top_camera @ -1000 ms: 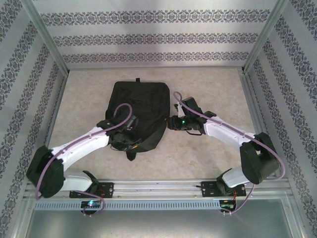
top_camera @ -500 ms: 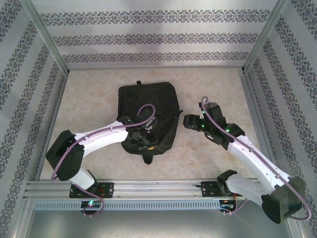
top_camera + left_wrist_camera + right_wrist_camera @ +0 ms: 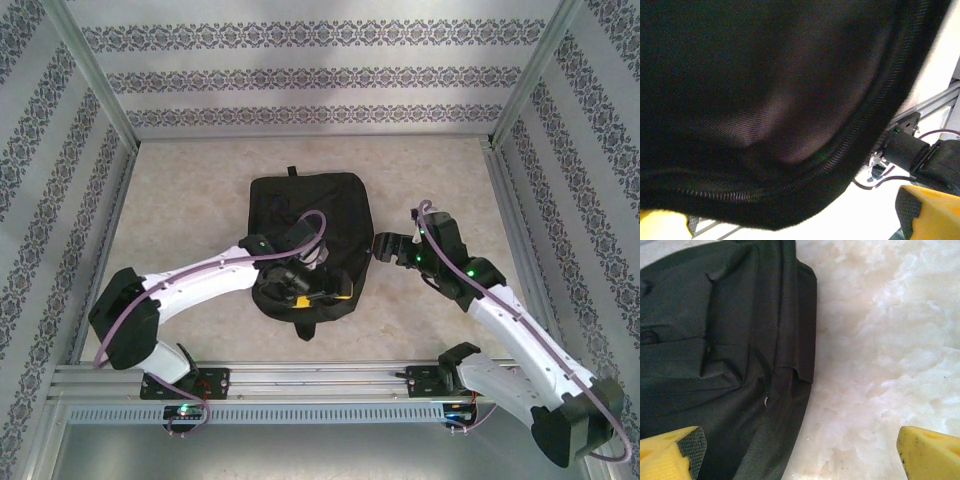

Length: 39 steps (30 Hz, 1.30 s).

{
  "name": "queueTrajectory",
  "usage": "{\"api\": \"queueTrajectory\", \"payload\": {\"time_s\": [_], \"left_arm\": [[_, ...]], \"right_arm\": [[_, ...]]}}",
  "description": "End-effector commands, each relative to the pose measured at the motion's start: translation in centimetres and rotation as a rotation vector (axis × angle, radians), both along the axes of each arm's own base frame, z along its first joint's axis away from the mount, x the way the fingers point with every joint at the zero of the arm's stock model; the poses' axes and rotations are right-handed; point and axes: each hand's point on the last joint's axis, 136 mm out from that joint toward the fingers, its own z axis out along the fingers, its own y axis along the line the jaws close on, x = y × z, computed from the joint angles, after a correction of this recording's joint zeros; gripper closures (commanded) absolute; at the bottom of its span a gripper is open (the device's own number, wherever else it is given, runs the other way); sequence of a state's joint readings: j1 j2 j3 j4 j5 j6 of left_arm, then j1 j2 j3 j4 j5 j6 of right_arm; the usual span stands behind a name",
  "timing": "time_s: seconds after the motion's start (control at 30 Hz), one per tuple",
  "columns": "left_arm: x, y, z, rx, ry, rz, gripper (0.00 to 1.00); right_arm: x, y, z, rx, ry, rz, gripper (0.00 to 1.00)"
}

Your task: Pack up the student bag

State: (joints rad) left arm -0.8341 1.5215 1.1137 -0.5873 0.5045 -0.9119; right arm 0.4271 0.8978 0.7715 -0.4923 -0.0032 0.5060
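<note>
We are looking at the pale, marble-patterned table (image 3: 190,190), and the large black soft fabric student bag (image 3: 300,205) is lying flat on it, about midway between the left and right edges. Its rounded end is pointing toward the near edge. The white left arm (image 3: 200,283) is reaching in from the near left corner over the bag's near half. The white right arm (image 3: 505,318) is reaching from the near right corner toward the bag's right side.

The left tool (image 3: 797,217) is sitting over the near part of the bag. We are seeing its two yellow pads (image 3: 932,210) standing far apart with dark woven fabric and a zip seam bulging close in front of the camera. The jaws are gaping wide and are not pinching the fabric.

The right tool (image 3: 800,455) is hovering just beside the bag's right edge. Its yellow pads (image 3: 670,450) are spread wide, one over black fabric and the other over bare table, and it is gripping nothing.

The bag's small top loop (image 3: 292,170) is pointing at the far edge, and a short black strap (image 3: 303,328) is trailing toward the near edge.
</note>
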Motion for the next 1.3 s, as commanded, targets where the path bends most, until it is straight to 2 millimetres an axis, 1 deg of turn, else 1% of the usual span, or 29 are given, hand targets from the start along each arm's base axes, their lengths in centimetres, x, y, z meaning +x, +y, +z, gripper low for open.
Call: {"api": "queueTrajectory", "payload": {"time_s": [0.0, 0.03, 0.1, 0.13, 0.2, 0.23, 0.27, 0.3, 0.33, 0.37, 0.4, 0.43, 0.5, 0.57, 0.6, 0.67, 0.73, 0.77, 0.8, 0.87, 0.9, 0.97, 1.03, 1.07, 1.1, 1.17, 1.2, 1.23, 1.27], "left_arm": [[2.0, 2.2, 3.6, 0.027, -0.183, -0.056, 0.00], [2.5, 2.7, 4.5, 0.041, -0.229, -0.068, 0.00], [3.7, 4.7, 6.7, 0.103, -0.373, -0.063, 0.00], [4.3, 5.4, 7.7, 0.115, -0.437, -0.059, 0.00], [6.0, 7.6, 9.6, 0.153, -0.547, 0.017, 0.00], [6.8, 8.6, 10.4, 0.159, -0.594, 0.045, 0.00], [7.8, 9.9, 11.2, 0.170, -0.661, 0.073, 0.00], [8.8, 11.7, 11.9, 0.201, -0.740, 0.111, 0.00], [9.8, 13.5, 12.1, 0.249, -0.805, 0.146, 0.00], [10.8, 16.0, 12.3, 0.329, -0.885, 0.193, 0.00], [11.8, 18.8, 12.2, 0.443, -0.959, 0.254, 0.00], [12.5, 21.2, 12.0, 0.545, -1.012, 0.293, 0.00], [13.7, 25.7, 10.8, 0.773, -1.095, 0.355, 0.00], [14.4, 28.6, 9.1, 0.894, -1.114, 0.403, 0.00], [14.6, 29.9, 8.2, 0.916, -1.115, 0.446, 0.00], [15.0, 31.3, 6.3, 0.906, -1.142, 0.477, 0.00], [15.3, 32.3, 4.5, 0.858, -1.217, 0.495, 0.00], [15.4, 32.8, 3.6, 0.833, -1.199, 0.493, 0.00], [15.5, 33.8, 2.6, 0.838, -1.161, 0.522, 0.00], [15.6, 35.5, 0.8, 0.840, -1.100, 0.608, 0.00], [15.6, 36.3, -0.2, 0.826, -1.070, 0.645, 0.00], [15.9, 36.7, -1.9, 0.771, -1.061, 0.670, 0.00], [16.7, 36.5, -1.8, 0.729, -1.103, 0.659, 0.00], [17.1, 36.2, -1.4, 0.699, -1.164, 0.664, 0.00], [17.4, 36.2, -1.1, 0.668, -1.228, 0.687, 0.00], [17.4, 37.1, -2.5, 0.647, -1.243, 0.733, 0.00], [17.2, 36.4, -2.4, 0.580, -1.292, 0.706, 0.00], [17.0, 36.3, -3.4, 0.584, -1.276, 0.698, 0.00], [17.1, 36.3, -3.1, 0.575, -1.317, 0.707, 0.00]], "right_arm": [[0.2, 0.9, 3.9, 0.045, -0.122, 0.071, 0.02], [0.1, 1.1, 4.5, 0.052, -0.142, 0.089, 0.02], [0.1, 0.9, 5.8, 0.050, -0.188, 0.090, 0.02], [0.3, 0.5, 6.2, 0.045, -0.200, 0.067, 0.02], [1.1, -1.2, 6.9, 0.007, -0.220, -0.027, 0.02], [1.4, -1.6, 7.3, -0.015, -0.237, -0.045, 0.02], [1.8, -1.9, 8.0, -0.040, -0.269, -0.052, 0.02], [2.2, -2.1, 8.5, -0.070, -0.301, -0.050, 0.02], [2.7, -2.0, 8.8, -0.096, -0.341, -0.036, 0.02], [3.1, -1.8, 9.2, -0.123, -0.389, -0.009, 0.02], [3.5, -1.8, 9.6, -0.155, -0.445, 0.008, 0.02], [3.9, -1.9, 9.8, -0.182, -0.482, 0.008, 0.02], [4.6, -2.2, 9.8, -0.240, -0.554, 0.009, 0.02], [5.1, -2.0, 9.4, -0.327, -0.612, 0.049, 0.02], [5.7, -2.4, 8.9, -0.371, -0.632, 0.033, 0.02], [6.9, -3.9, 7.3, -0.441, -0.637, -0.033, 0.02], [8.1, -5.4, 5.2, -0.448, -0.612, -0.083, 0.02], [8.7, -6.5, 3.9, -0.421, -0.578, -0.130, 0.02], [9.2, -7.4, 2.8, -0.399, -0.552, -0.154, 0.02], [10.0, -9.0, 0.8, -0.442, -0.504, -0.167, 0.02], [10.3, -10.5, -0.2, -0.457, -0.469, -0.233, 0.02], [10.6, -12.8, -1.7, -0.418, -0.415, -0.328, 0.02], [11.0, -13.5, -3.6, -0.419, -0.368, -0.320, 0.02], [11.0, -14.6, -4.8, -0.399, -0.339, -0.383, 0.02], [11.1, -15.1, -6.0, -0.359, -0.326, -0.406, 0.02], [11.5, -15.3, -6.8, -0.321, -0.371, -0.389, 0.02], [11.9, -15.2, -6.9, -0.310, -0.367, -0.370, 0.02], [12.4, -14.5, -6.9, -0.319, -0.354, -0.310, 0.02], [12.8, -13.8, -6.6, -0.318, -0.405, -0.263, 0.02]]}}
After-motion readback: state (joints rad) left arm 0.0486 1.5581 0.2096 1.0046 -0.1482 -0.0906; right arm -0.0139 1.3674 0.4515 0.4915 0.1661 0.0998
